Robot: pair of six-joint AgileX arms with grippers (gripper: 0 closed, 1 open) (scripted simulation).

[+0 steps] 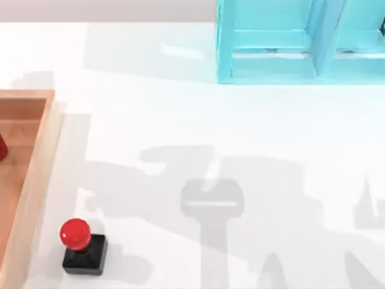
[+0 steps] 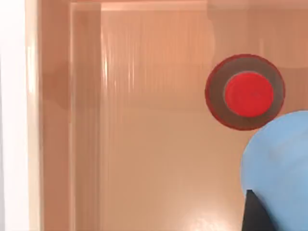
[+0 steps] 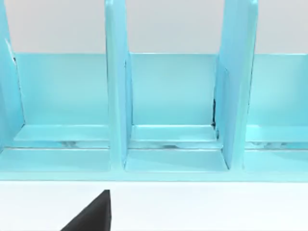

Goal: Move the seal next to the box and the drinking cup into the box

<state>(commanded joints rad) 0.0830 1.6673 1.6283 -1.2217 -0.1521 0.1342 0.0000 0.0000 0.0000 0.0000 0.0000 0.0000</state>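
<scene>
The seal (image 1: 82,245), a red knob on a black square base, stands on the white table just right of the box (image 1: 37,162), near the table's front edge. The left wrist view looks straight down into the box (image 2: 144,144). The blue drinking cup (image 2: 281,163) hangs close under that camera, above the wooden floor. One dark finger (image 2: 254,214) of my left gripper lies against the cup's side. A dark finger (image 3: 94,214) of my right gripper points toward the cyan shelf, above the white table.
A round red object (image 2: 245,92) with a grey ring rests on the box floor beside the cup; its edge also peeks in as the red object (image 1: 2,147). The cyan shelf cabinet (image 1: 301,42) stands at the back right, its open compartments (image 3: 173,96) facing my right arm.
</scene>
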